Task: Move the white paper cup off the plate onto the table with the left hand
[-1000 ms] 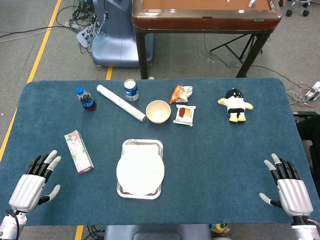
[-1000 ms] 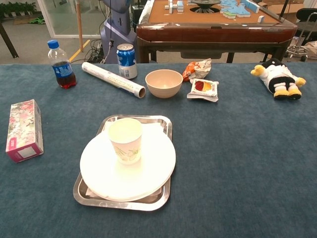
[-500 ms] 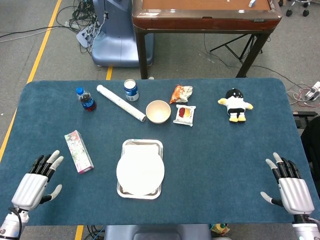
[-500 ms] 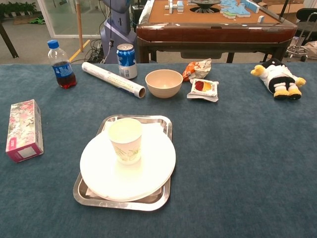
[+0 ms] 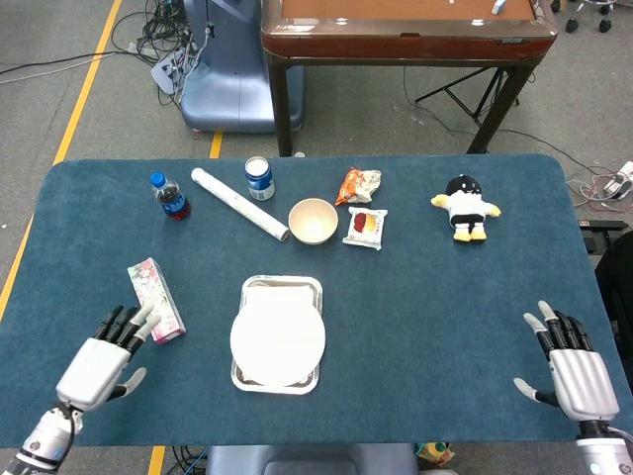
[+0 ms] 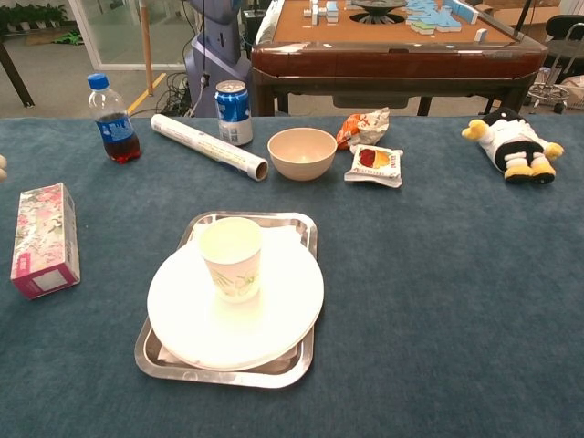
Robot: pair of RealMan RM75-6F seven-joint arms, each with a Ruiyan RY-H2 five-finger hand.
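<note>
The white paper cup (image 6: 232, 257) stands upright on the white plate (image 6: 274, 315), which lies on a metal tray (image 6: 306, 228). From above, in the head view, the cup (image 5: 276, 315) blends into the plate (image 5: 278, 358). My left hand (image 5: 107, 358) hovers near the front left of the table, open with fingers apart, well left of the plate. Only a fingertip of it shows at the left edge of the chest view. At the front right corner my right hand (image 5: 575, 371) is open and holds nothing.
A pink tissue box (image 5: 155, 299) lies just beyond my left hand. Further back stand a cola bottle (image 5: 170, 196), a foil roll (image 5: 239, 204), a blue can (image 5: 259, 178), a beige bowl (image 5: 313, 221), two snack packets (image 5: 364, 226) and a penguin plush (image 5: 466, 207).
My left hand has moved right and forward, toward the tissue box and the tray. The right hand has barely shifted. Cup and plate are still.
</note>
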